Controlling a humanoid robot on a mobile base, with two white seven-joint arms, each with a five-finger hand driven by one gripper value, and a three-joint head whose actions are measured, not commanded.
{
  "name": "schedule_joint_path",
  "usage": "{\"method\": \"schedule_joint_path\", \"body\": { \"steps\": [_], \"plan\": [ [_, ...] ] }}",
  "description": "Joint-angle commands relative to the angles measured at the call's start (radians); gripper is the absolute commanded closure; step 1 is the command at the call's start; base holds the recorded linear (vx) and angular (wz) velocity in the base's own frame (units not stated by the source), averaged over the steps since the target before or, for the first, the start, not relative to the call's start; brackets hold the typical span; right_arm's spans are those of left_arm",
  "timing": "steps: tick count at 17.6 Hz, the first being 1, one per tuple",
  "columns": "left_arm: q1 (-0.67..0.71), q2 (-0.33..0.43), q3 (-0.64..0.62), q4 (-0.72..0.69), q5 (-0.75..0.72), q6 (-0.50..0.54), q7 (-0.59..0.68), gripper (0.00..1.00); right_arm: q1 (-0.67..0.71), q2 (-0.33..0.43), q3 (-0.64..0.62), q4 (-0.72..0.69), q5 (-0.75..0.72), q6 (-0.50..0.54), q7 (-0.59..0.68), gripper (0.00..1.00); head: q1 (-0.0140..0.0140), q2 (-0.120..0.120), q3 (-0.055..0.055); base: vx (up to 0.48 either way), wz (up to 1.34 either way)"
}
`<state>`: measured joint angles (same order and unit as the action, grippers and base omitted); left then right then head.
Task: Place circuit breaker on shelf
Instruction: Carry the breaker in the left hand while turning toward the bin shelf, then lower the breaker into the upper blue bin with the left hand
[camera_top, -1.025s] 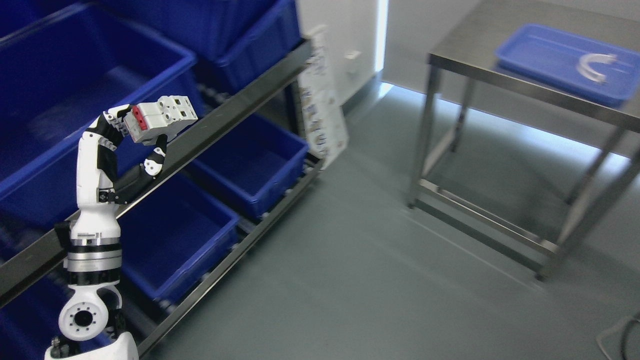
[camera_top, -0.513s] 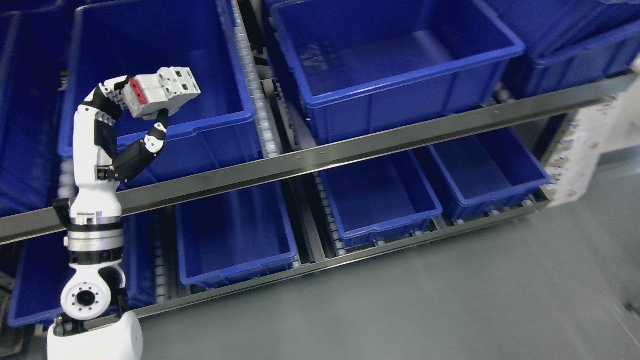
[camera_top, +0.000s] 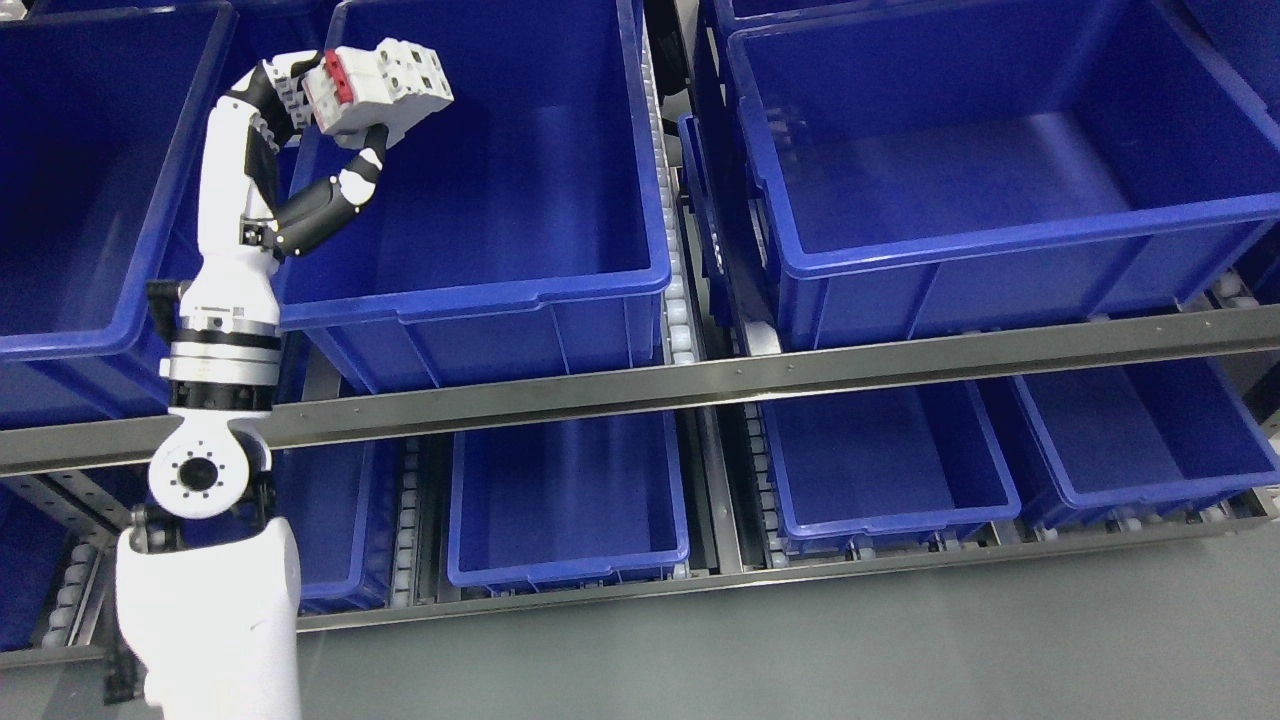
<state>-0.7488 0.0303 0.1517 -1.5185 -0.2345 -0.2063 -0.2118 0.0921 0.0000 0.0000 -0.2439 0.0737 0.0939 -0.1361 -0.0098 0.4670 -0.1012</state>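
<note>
My left hand (camera_top: 335, 110) is shut on a white circuit breaker (camera_top: 385, 85) with a red switch end. It holds the breaker above the left side of a large blue bin (camera_top: 480, 285) on the upper level of the metal shelf (camera_top: 700, 375). The arm rises from the lower left of the head view. The breaker is tilted and touches nothing but the hand. The right arm is out of view.
More blue bins stand on the upper level at the left (camera_top: 60, 330) and right (camera_top: 1000, 240). Smaller blue bins (camera_top: 570, 570) sit on the lower level. Grey floor (camera_top: 800, 650) lies in front of the shelf.
The camera has swung left, so the shelf now fills the view and the steel table is gone. My left hand has lifted the breaker higher, over the upper bin.
</note>
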Motion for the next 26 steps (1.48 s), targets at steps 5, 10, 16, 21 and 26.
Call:
{"method": "schedule_joint_path", "body": {
  "steps": [5, 10, 16, 21, 26],
  "plan": [
    [-0.362, 0.224, -0.201, 0.651, -0.265, 0.131, -0.142, 0.88, 0.0, -0.017, 0.02, 0.0, 0.0, -0.014, 0.001, 0.0, 0.0, 0.0, 0.0, 0.219, -0.07],
    [-0.374, 0.304, -0.293, 0.813, -0.332, 0.1, -0.152, 0.85, 0.0, -0.017, 0.02, 0.0, 0.0, -0.014, 0.0, 0.0, 0.0, 0.0, 0.0, 0.195, -0.14],
    [-0.415, 0.292, -0.372, 0.968, -0.336, 0.1, -0.185, 0.85, 0.0, -0.017, 0.02, 0.0, 0.0, -0.014, 0.0, 0.0, 0.0, 0.0, 0.0, 0.13, -0.09],
    [-0.42, 0.278, -0.403, 1.02, -0.336, 0.107, -0.185, 0.84, 0.0, -0.017, 0.02, 0.0, 0.0, -0.014, 0.0, 0.0, 0.0, 0.0, 0.0, 0.056, -0.03],
    [-0.472, 0.276, -0.405, 1.021, -0.336, 0.108, -0.185, 0.58, 0.0, -0.017, 0.02, 0.0, 0.0, -0.014, 0.0, 0.0, 0.0, 0.0, 0.0, 0.021, -0.02]
  ]
}}
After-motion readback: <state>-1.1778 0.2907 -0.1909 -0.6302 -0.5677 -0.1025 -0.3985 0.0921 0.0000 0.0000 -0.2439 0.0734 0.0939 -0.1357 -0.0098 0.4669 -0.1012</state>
